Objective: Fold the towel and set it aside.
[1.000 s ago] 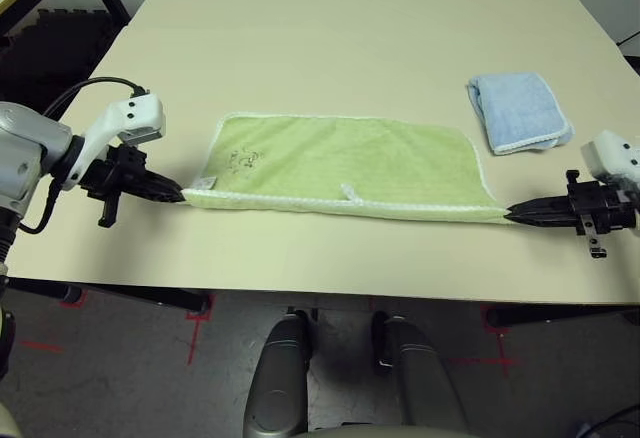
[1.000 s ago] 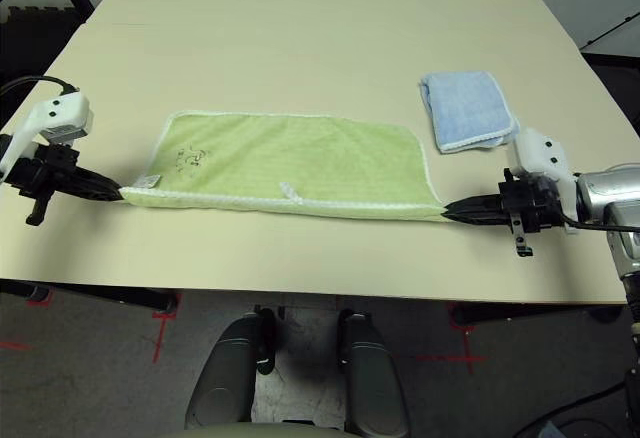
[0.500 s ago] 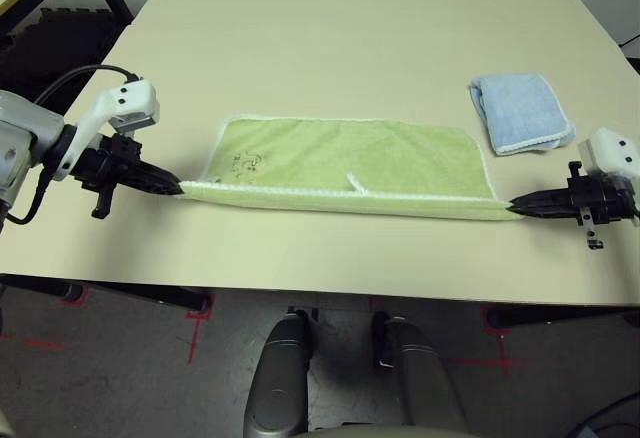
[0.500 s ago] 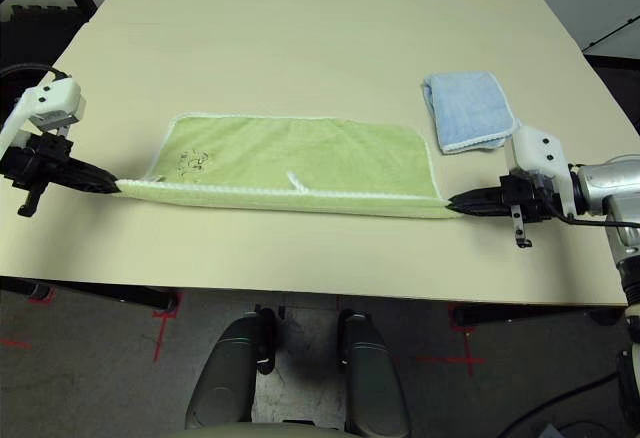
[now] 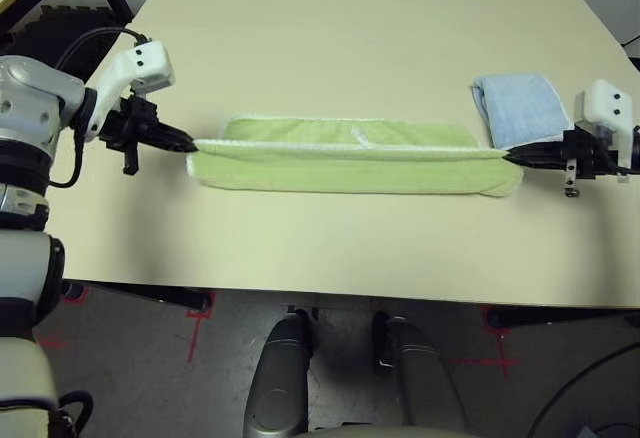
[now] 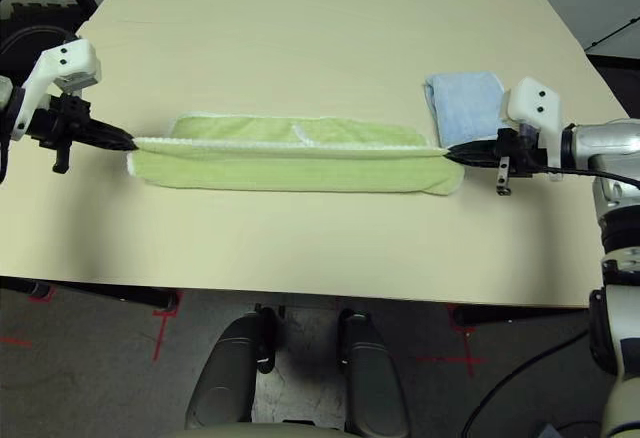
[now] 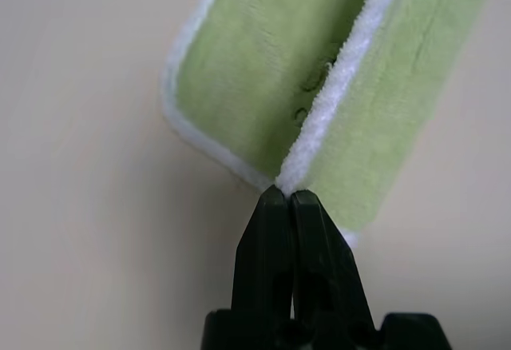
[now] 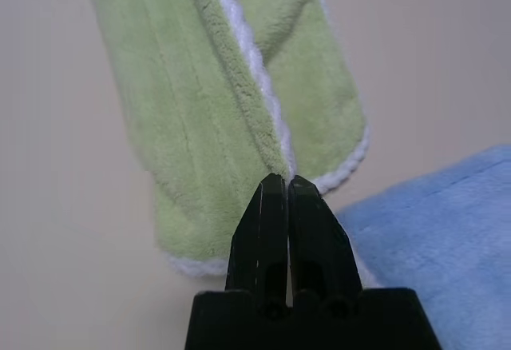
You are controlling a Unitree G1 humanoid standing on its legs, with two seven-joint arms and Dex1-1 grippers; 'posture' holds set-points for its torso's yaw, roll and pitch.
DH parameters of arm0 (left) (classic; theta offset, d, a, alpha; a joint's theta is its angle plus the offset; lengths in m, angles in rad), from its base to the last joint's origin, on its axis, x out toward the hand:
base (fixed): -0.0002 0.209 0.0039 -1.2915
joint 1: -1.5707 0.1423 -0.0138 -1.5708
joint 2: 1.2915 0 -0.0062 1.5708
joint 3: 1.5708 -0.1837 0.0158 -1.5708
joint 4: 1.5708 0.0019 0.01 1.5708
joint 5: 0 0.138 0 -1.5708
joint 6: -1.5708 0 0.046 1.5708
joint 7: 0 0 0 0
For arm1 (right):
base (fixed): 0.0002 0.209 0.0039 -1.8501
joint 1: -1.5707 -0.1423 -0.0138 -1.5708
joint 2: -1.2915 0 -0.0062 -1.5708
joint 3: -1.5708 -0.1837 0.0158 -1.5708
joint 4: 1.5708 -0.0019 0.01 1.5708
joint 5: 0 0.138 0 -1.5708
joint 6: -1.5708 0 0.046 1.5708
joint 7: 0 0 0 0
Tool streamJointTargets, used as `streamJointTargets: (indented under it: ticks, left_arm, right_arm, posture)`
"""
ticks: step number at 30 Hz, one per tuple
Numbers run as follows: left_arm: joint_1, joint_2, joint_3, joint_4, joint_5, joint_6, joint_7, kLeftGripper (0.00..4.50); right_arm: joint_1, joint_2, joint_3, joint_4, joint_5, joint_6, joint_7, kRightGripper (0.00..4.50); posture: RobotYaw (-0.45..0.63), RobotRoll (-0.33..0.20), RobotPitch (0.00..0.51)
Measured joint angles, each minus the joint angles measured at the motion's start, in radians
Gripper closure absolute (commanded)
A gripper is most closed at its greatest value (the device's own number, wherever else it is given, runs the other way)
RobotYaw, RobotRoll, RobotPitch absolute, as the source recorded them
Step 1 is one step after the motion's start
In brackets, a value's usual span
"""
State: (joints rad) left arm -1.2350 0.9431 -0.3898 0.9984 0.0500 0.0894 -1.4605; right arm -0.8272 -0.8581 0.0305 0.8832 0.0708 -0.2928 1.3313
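Both claws, left gripper (image 5: 190,143) and right gripper (image 5: 508,157), clamp the towel (image 5: 350,158) corners; near edge has been carried over since 1 second ago: first fold nearly complete.

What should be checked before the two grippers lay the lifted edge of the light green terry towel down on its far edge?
1. Left gripper shut on the light green terry towel, at a corner of its white edging: ok.
2. Right gripper shut on the other corner: ok.
3. Held edge stretched straight between the grippers: ok.
4. Held edge aligned over the far edge: not ok; a strip of the far edge shows beyond it.
5. Folded light blue cloth clear of the towel: cannot tell; it lies right beside the right gripper.
6. Beige table beyond the towel free: ok.
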Motion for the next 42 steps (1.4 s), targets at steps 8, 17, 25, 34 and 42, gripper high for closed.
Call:
streamJointTargets:
  ticks: [8, 17, 25, 34, 42]
  left_arm:
    - [-0.057, -0.071, 0.029, 0.134, 0.086, -0.072, 0.146, 4.47]
    - [-0.091, -0.117, 0.049, 0.206, 0.15, -0.109, 0.267, 4.47]
    - [-0.094, -0.144, 0.065, 0.236, 0.189, -0.125, 0.35, 4.47]
    - [-0.094, -0.163, 0.077, 0.258, 0.215, -0.127, 0.396, 4.47]
    - [-0.094, -0.164, 0.111, 0.269, 0.227, -0.13, 0.439, 2.69]
  right_arm:
    - [-0.04, 0.042, 0.03, 0.059, -0.08, -0.058, -0.122, 4.5]
    - [-0.068, 0.077, 0.055, 0.07, -0.155, -0.071, -0.261, 4.5]
    - [-0.097, 0.103, 0.075, 0.071, -0.203, -0.051, -0.354, 4.5]
    - [-0.097, 0.134, 0.078, 0.063, -0.235, -0.029, -0.415, 4.5]
    - [-0.093, 0.146, 0.066, 0.016, -0.211, -0.019, -0.427, 2.26]
  posture:
    - [0.08, 0.0, 0.221]
    - [0.08, 0.0, 0.222]
    - [0.08, 0.0, 0.222]
    - [0.08, 0.0, 0.217]
    - [0.08, 0.0, 0.207]
